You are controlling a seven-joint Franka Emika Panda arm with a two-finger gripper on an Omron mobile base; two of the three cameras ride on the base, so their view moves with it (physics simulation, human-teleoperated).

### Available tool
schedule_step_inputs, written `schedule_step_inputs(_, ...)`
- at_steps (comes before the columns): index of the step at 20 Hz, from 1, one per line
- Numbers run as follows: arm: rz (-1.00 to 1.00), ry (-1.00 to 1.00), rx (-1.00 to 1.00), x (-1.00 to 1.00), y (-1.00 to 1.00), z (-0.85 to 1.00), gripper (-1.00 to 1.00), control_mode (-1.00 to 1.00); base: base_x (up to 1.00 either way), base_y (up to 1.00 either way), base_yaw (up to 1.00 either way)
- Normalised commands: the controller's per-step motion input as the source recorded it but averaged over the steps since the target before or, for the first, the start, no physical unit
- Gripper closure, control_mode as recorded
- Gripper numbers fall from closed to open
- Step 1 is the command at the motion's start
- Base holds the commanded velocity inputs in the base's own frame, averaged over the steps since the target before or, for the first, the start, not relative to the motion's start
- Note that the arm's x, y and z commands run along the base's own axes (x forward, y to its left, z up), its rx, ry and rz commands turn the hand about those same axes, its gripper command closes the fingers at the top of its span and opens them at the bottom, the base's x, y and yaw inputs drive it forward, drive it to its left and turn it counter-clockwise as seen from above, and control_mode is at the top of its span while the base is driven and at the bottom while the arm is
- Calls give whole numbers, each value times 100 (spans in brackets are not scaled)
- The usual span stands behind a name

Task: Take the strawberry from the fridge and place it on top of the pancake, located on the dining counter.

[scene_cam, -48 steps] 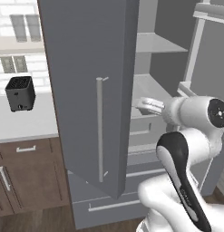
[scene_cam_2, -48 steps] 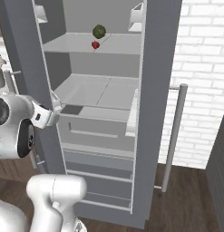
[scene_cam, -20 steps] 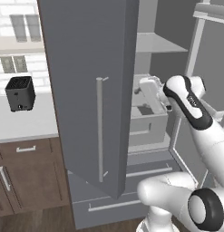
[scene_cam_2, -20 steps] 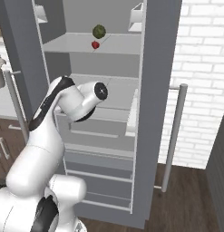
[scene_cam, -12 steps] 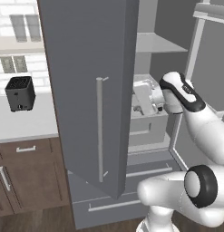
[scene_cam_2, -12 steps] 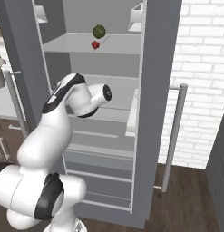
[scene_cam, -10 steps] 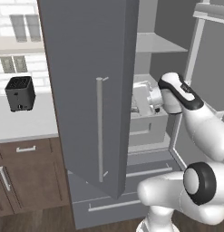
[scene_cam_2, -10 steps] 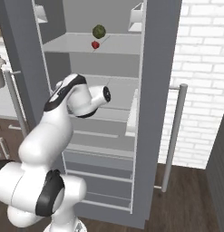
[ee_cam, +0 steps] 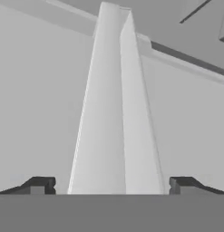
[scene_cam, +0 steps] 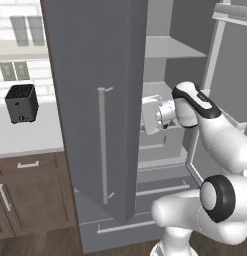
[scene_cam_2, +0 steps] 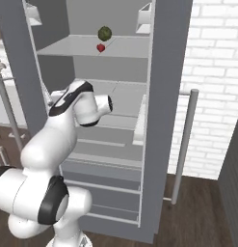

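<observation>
While the gripper (ee_cam: pixel 109 186) stands wide inside the fridge (scene_cam_2: pixel 161 96), it should push the left fridge door further open.

The fridge (scene_cam_2: pixel 168 96) stands open, with one door (scene_cam: pixel 100 100) swung out to the left and the other (scene_cam: pixel 235 60) to the right. On an upper shelf (scene_cam_2: pixel 91 48) inside, the strawberry (scene_cam_2: pixel 100 48) lies just in front of a ball (scene_cam_2: pixel 104 33). The arm reaches into the compartment below that shelf. The gripper (ee_cam: pixel 109 186) faces a ridge (ee_cam: pixel 115 113), apparently part of the fridge interior. Left of the fridge, a toaster (scene_cam: pixel 21 103) sits on the table (scene_cam: pixel 25 137), with cabinets (scene_cam: pixel 30 195) beneath.
</observation>
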Motion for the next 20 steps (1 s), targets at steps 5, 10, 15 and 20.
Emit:
schedule_step_inputs(5,18,-5,4,-51,63,0,-100,-100,0,0,0)
schedule_step_inputs(10,15,-5,3,-46,68,0,-100,-100,0,0,0)
schedule_step_inputs(15,12,-6,3,-32,69,0,-100,-100,0,0,0)
schedule_step_inputs(20,10,-5,4,-8,71,0,-100,-100,0,0,0)
